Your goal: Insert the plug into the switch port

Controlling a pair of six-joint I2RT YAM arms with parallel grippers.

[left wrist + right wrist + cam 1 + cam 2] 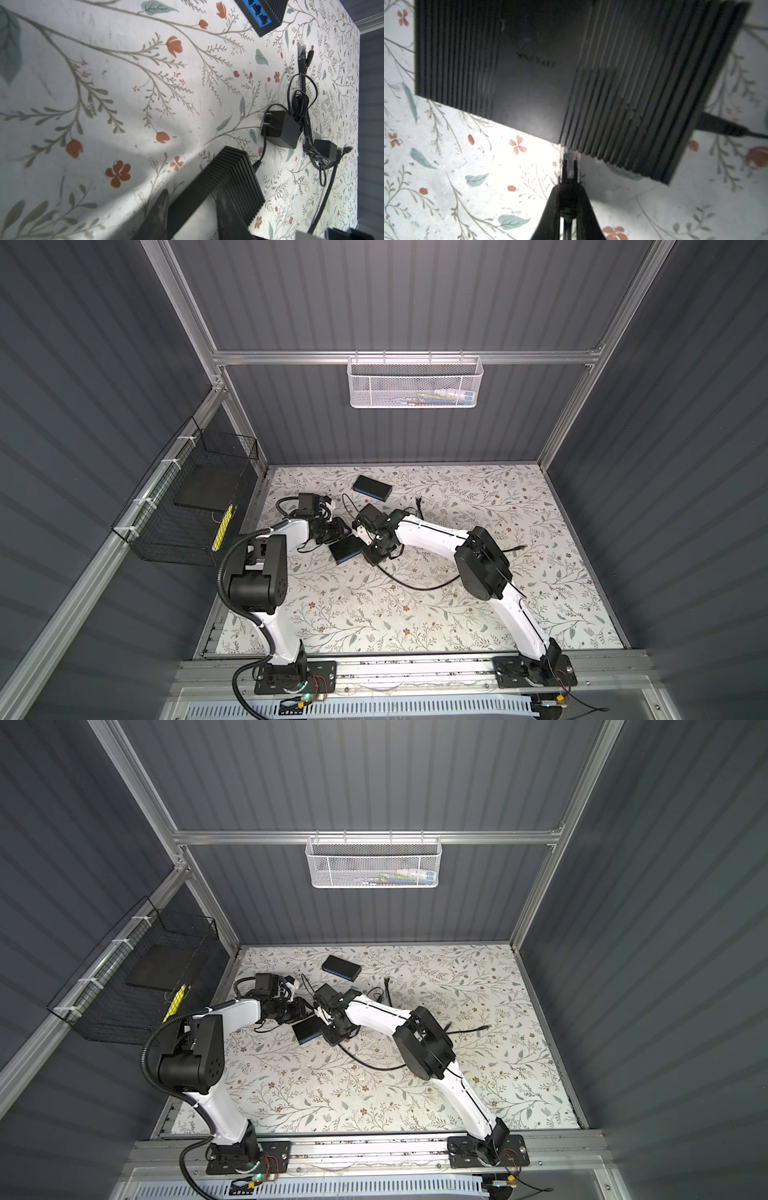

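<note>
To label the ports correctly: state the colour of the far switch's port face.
Blue. The port face shows best in the left wrist view.

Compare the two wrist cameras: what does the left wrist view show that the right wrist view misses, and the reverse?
Left wrist only: a second switch with blue ports, a power adapter and coiled cables. Right wrist only: the plug pinched in the right gripper, and the lettering on the nearer switch. Both: that ribbed nearer switch and the flowered tabletop.
</note>
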